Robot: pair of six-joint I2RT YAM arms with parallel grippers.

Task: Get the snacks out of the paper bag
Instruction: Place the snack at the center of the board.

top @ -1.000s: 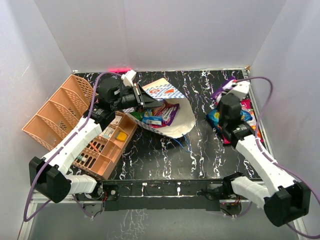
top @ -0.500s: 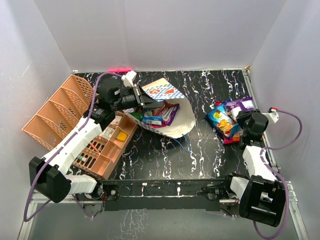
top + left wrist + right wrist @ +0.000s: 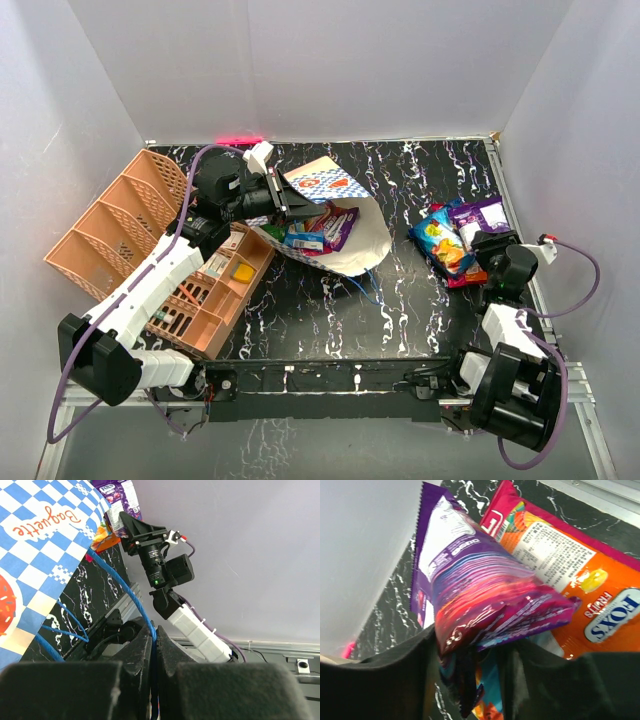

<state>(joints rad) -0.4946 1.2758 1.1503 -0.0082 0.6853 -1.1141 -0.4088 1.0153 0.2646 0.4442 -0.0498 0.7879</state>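
Observation:
The paper bag lies on its side at centre left, mouth open to the front right, with several snacks in it. My left gripper is shut on its blue cord handle, which runs between the closed fingertips of that gripper. The chequered band fills that view's left. A pile of snacks lies at the right. My right gripper sits at the pile's near right, its arm folded back. In the right wrist view it is open, with the end of a purple packet between its fingers.
Two peach latticed baskets stand at the left, one tipped up, one holding bottles and tubes beside the left arm. An orange and magenta Fox's packet lies under the purple one. The right wall is close behind the right gripper.
The right arm has come down to the right side of the snack pile and folded low. The purple packet now shows on the pile. The left arm and the bag have not moved.

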